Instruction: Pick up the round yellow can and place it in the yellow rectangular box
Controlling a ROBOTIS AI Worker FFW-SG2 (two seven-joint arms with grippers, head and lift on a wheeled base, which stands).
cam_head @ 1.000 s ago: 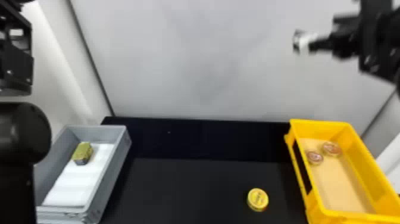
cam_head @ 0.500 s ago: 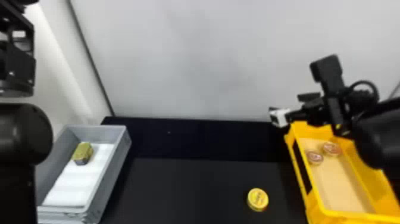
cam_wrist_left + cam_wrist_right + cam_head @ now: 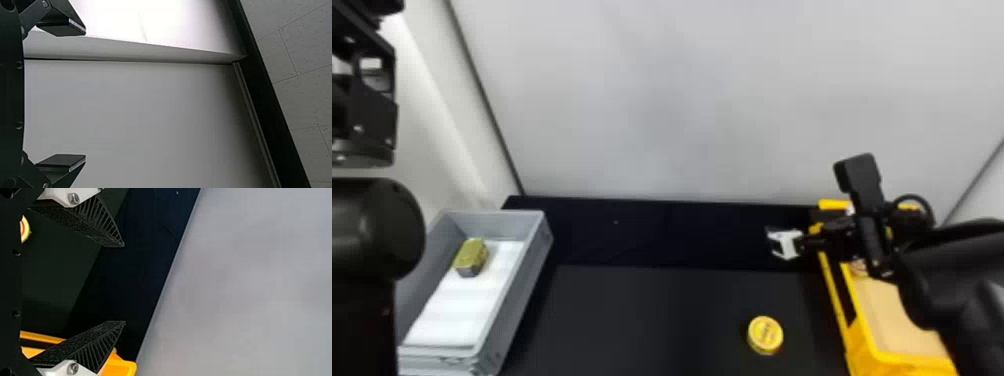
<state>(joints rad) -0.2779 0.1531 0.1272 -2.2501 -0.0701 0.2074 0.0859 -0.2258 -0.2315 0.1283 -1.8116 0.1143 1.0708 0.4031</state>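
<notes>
On the black table, a round, bright yellow can (image 3: pixel 765 335), dark-lettered on top.

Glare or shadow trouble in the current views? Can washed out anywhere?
Left wrist view: pale panel blown out, grey wall darkens toward its dark frame; head view: bright streak down the left wall, can not washed out; right wrist view: back wall fairly evenly lit.

Lab-like work cell, pale walls (image 3: pixel 682 100), black table (image 3: pixel 642 320), gray crate (image 3: pixel 524 290), yellow rectangular box (image 3: pixel 887 362), tiled ceiling (image 3: pixel 301 94)
</notes>
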